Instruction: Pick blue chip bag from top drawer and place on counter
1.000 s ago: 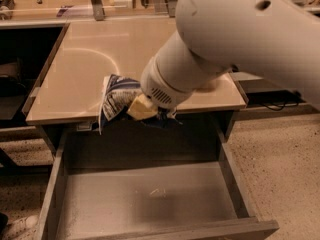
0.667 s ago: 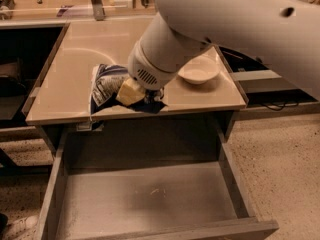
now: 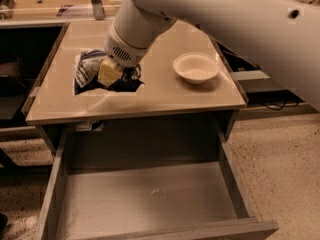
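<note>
Our gripper (image 3: 117, 75) sits low over the left half of the counter (image 3: 165, 96), and we see it clamped on the blue chip bag (image 3: 87, 71), one pale yellowish finger (image 3: 109, 73) pressed against the crinkled foil. The bag has its white label panel turned toward nine o'clock and its dark foil bunched beneath the claw toward five o'clock; whether its underside rests on the tabletop we cannot tell. We find the bag at the counter, outside the top drawer (image 3: 150, 199). From the claw, the thick white arm (image 3: 225, 19) runs up and away toward two o'clock, crossing the upper right of the view. At three o'clock from the bag, well apart from it, a small white bowl (image 3: 196, 68) stands upright on the tan surface. The drawer is pulled wide open at six o'clock from the counter, its grey bottom showing only a few pale flecks. Speckled floor (image 3: 280, 149) lies at three o'clock from the drawer.
</note>
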Controlling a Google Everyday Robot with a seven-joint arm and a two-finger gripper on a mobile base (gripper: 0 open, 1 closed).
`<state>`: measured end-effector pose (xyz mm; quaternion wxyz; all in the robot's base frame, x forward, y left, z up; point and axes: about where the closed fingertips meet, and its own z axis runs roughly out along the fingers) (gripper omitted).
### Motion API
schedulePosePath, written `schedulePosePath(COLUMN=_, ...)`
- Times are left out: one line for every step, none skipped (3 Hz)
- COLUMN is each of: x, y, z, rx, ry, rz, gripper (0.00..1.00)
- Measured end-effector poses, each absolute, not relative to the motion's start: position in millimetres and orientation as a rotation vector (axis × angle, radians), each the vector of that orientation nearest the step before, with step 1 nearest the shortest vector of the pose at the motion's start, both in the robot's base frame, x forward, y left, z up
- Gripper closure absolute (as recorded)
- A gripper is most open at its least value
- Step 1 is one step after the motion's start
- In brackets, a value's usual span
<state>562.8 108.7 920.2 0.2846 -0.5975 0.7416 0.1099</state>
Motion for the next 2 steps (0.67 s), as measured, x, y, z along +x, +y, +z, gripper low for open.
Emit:
schedulePosePath(x=595, y=133, z=912, rx=-1.637, ry=1.962, rz=0.326, gripper=1.0)
schedulePosePath(x=624, y=152, z=904, rx=-1.657, ry=1.93, rz=0.37, gripper=1.0)
